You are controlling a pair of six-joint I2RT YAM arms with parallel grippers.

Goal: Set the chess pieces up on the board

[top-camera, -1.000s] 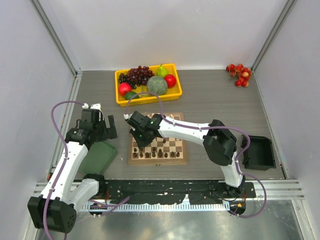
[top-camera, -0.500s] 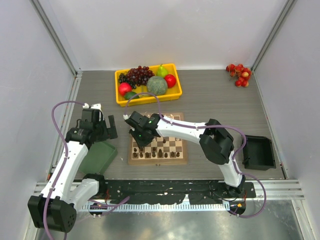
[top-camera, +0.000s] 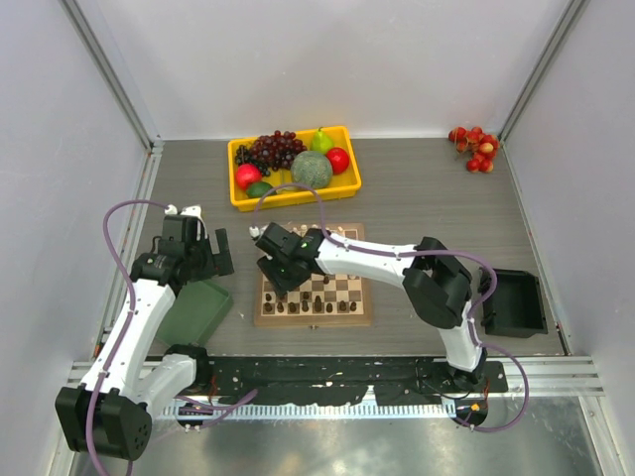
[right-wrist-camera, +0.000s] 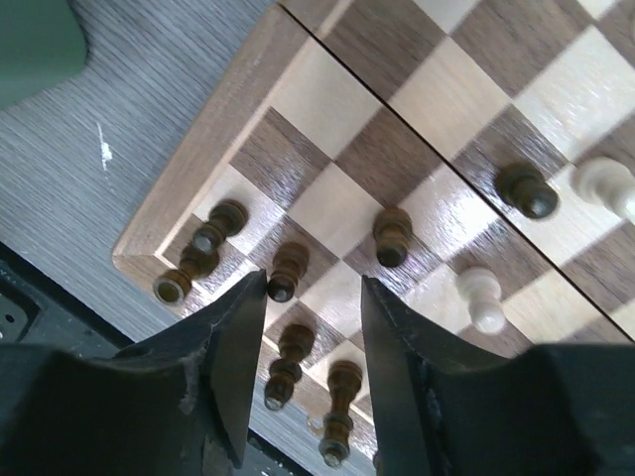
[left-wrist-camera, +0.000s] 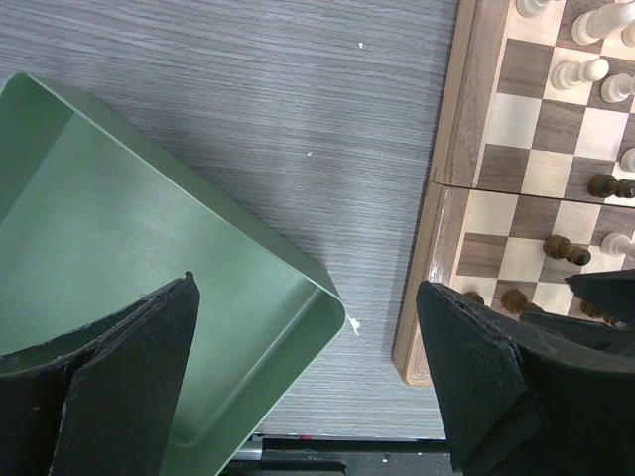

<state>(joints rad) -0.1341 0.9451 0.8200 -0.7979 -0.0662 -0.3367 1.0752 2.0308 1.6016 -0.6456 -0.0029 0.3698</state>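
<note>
Top: our right gripper (top-camera: 278,268) hangs over the board's (top-camera: 316,320) left side, and our left gripper (top-camera: 220,254) is just beside the board. Left wrist: fingers (left-wrist-camera: 466,367) wide apart, empty. Right wrist: jaws apart over dark pieces (right-wrist-camera: 288,270) at the board's corner; we'd centre one before closing.

The left arm (top-camera: 139,312) and right arm (top-camera: 362,256) are white tubes with black joints, each trailing a purple cable (top-camera: 124,204); their fingers (left-wrist-camera: 476,367) are matte black.
</note>
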